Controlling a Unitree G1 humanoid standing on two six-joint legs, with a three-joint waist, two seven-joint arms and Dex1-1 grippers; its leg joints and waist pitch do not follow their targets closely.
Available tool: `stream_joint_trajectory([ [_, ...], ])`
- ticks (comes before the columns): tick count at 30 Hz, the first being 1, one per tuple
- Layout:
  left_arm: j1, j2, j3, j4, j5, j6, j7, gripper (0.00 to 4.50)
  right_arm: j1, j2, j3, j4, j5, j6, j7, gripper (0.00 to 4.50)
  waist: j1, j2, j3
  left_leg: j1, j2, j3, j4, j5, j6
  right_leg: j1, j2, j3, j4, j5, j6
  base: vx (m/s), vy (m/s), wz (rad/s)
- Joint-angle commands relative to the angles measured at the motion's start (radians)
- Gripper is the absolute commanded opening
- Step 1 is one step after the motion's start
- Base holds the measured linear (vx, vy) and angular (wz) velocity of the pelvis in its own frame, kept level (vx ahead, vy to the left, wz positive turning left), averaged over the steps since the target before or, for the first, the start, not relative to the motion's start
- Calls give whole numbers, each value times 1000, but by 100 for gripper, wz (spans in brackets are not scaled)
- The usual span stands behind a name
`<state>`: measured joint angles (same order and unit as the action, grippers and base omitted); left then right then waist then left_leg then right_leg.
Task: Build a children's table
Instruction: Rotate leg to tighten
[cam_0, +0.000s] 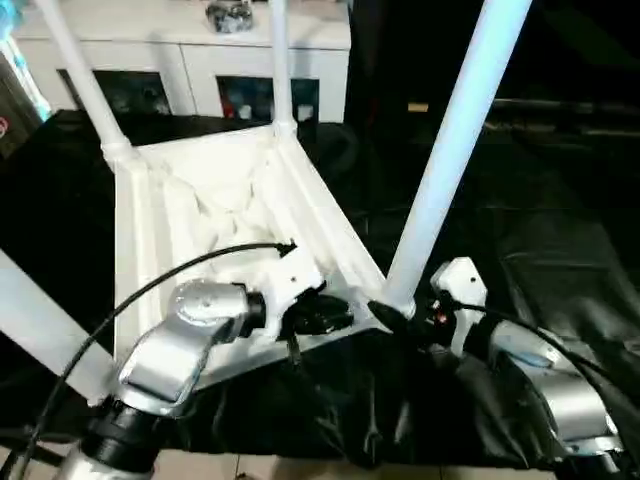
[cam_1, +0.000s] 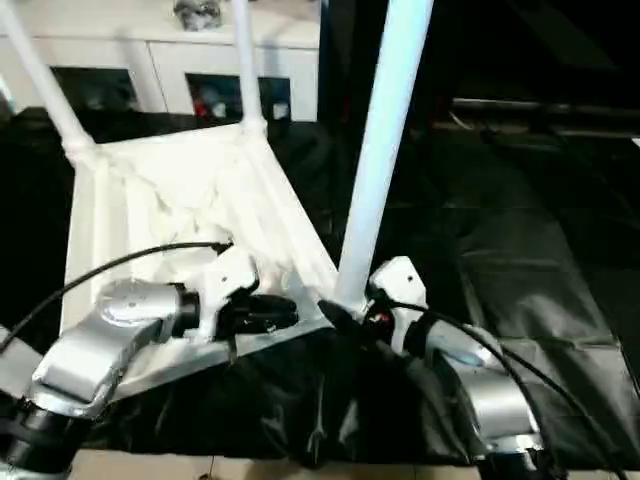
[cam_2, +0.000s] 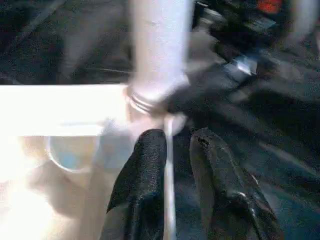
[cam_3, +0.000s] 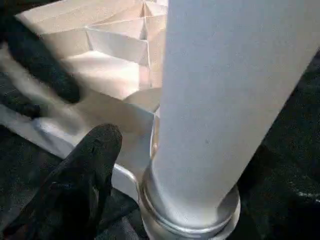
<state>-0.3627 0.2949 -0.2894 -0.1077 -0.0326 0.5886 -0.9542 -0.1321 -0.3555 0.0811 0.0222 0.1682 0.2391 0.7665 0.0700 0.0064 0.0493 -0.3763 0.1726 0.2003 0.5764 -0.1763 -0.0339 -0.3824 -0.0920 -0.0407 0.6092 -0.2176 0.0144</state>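
**Reaching both arms in at the near corner of the upturned table**

Reaching forward and down, I have both silver forearms bent inward toward the children's table (cam_0: 215, 215), which lies upside down on the black sheet (cam_0: 560, 260) with its ribbed underside facing up. Its legs stand up out of the corner sockets; the near leg (cam_0: 455, 140) rises tall and slightly tilted from the corner closest to me, and two more stand at the far corners in front of the white cabinet (cam_0: 190, 55).

My left forearm comes in from the lower left, wrist bent so that my left gripper (cam_0: 318, 312) lies roughly level, pointing across toward the near corner. In the left wrist view its two black fingers (cam_2: 142, 170) stand a little apart, with the thin white edge of the table's rim between them; I cannot tell whether they press on it.

My right forearm comes in from the lower right, wrist turned inward, bringing my right gripper (cam_0: 392, 318) to the foot of the near leg. Its fingers are spread wide; one finger (cam_3: 82, 175) sits just beside the leg's base collar, and I cannot tell whether it touches.
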Motion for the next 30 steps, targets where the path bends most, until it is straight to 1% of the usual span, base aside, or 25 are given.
stream_joint_trajectory([
  [1,-8,-7,-26,15,14,16,27,139,13,-14,-18,-25,7,15,4,375,3,0,-55,14,56,-28,-66,-199,35,37,-50,39,-72,-81,-229,0,0,0],
  [3,-11,-19,-25,9,-4,48,39,148,15,-28,-31,-44,14,30,-5,375,2,-3,-56,12,54,-28,-63,-180,45,39,-49,38,-69,-53,-235,0,0,0],
  [5,-17,-18,-21,29,3,45,51,172,14,-32,-37,-45,15,29,-10,375,0,-5,-55,11,53,-28,-62,-179,52,40,-50,36,-70,-64,-239,0,0,0],
  [6,-19,-15,-16,40,9,40,56,182,12,-32,-38,-42,15,28,-14,375,0,-10,-56,11,53,-28,-61,-179,55,39,-51,36,-71,-81,-238,0,0,0],
  [7,-21,-8,-13,49,8,33,52,186,7,-29,-35,-31,14,24,-15,375,-2,-4,-55,12,52,-28,-61,-181,57,37,-50,36,-73,-97,-234,0,0,0],
  [8,-21,-1,-9,54,6,28,46,201,3,-25,-32,-25,13,23,-16,375,-3,-5,-55,12,52,-28,-61,-184,57,37,-49,36,-74,-101,-232,0,0,0],
  [9,-22,4,-8,51,4,32,41,201,3,-28,-30,-30,20,23,-5,375,-2,-8,-56,12,53,-29,-61,-186,57,38,-50,36,-72,-106,-232,0,0,0],
  [10,-44,-4,6,71,-9,25,43,216,-16,-36,-34,-29,43,32,19,375,0,-10,-56,13,54,-30,-62,-183,60,37,-51,35,-71,-100,-235,0,0,0],
  [11,-47,-5,9,76,-10,22,44,227,-19,-36,-34,-27,45,33,22,375,0,-5,-56,14,53,-30,-61,-183,62,37,-50,35,-70,-97,-238,0,0,0],
  [12,-47,-5,9,76,-10,22,44,232,-19,-36,-34,-27,45,33,22,375,2,-5,-57,16,54,-29,-60,-180,61,35,-49,35,-70,-89,-242,0,0,0],
  [13,-46,-10,16,99,-7,4,57,232,-19,-35,-28,-11,36,22,20,375,3,7,-57,15,55,-31,-59,-173,59,35,-50,35,-66,-71,-248,0,0,0],
  [14,-50,-9,17,119,-12,-10,50,232,-16,-46,-17,-14,17,18,19,375,0,5,-57,16,53,-28,-58,-174,55,35,-46,34,-69,-56,-248,0,0,0],
  [15,-50,-9,17,119,-12,-10,50,232,-16,-46,-17,-14,17,18,19,375,1,3,-58,14,53,-29,-58,-171,55,38,-47,35,-66,-46,-250,0,0,0],
  [16,-49,-15,21,135,-34,-21,39,232,-6,-52,-19,-42,30,42,24,375,5,20,-61,18,52,-30,-55,-165,54,36,-48,35,-63,-24,-253,0,0,0],
  [17,-52,-22,24,146,-50,-22,33,232,-5,-52,-24,-55,35,51,21,375,3,20,-60,17,51,-29,-55,-164,56,36,-45,35,-65,-13,-255,0,0,0],
  [18,-56,-25,22,158,-54,-29,29,232,-7,-54,-27,-53,27,51,15,375,4,11,-62,15,51,-29,-54,-163,58,39,-46,34,-63,6,-262,0,0,0],
  [19,-66,-23,13,177,-49,-44,23,232,-12,-56,-33,-45,19,46,7,375,7,13,-63,13,51,-30,-52,-158,62,40,-48,33,-61,12,-265,0,0,0],
  [21,-73,-20,12,186,-49,-45,21,232,-16,-55,-38,-46,28,54,6,375,9,14,-62,12,52,-30,-52,-165,66,40,-51,33,-63,-15,-264,0,0,0],
  [22,-73,-20,12,186,-49,-45,20,232,-16,-55,-38,-46,29,55,6,375,10,16,-61,12,52,-30,-53,-175,63,40,-51,33,-66,-42,-260,0,0,0],
  [25,-76,-11,20,188,-68,-13,4,232,-24,-57,-35,-34,36,56,8,375,12,16,-60,13,53,-32,-57,-195,49,39,-51,32,-67,-85,-251,0,0,0],
  [26,-77,-9,24,189,-73,-6,4,232,-27,-58,-31,-26,33,50,9,375,12,19,-60,13,54,-32,-57,-196,47,38,-51,32,-67,-86,-250,0,0,0],
  [27,-77,-7,26,189,-75,-3,4,232,-28,-59,-28,-22,30,47,8,375,11,18,-61,13,54,-32,-57,-197,44,38,-50,32,-67,-82,-250,0,0,0],
  [28,-78,-3,24,195,-76,-3,5,232,-31,-60,-27,-20,28,47,6,375,12,24,-62,14,53,-32,-55,-192,43,37,-51,32,-65,-70,-251,0,0,0],
  [29,-81,1,20,206,-74,-6,5,232,-34,-61,-26,-20,29,49,4,375,12,21,-62,13,52,-32,-55,-192,45,37,-48,32,-65,-62,-251,0,0,0],
  [30,-83,3,11,217,-69,-14,1,232,-36,-61,-26,-21,29,51,2,375,11,22,-63,13,51,-32,-55,-190,46,38,-49,32,-65,-58,-250,0,0,0],
])
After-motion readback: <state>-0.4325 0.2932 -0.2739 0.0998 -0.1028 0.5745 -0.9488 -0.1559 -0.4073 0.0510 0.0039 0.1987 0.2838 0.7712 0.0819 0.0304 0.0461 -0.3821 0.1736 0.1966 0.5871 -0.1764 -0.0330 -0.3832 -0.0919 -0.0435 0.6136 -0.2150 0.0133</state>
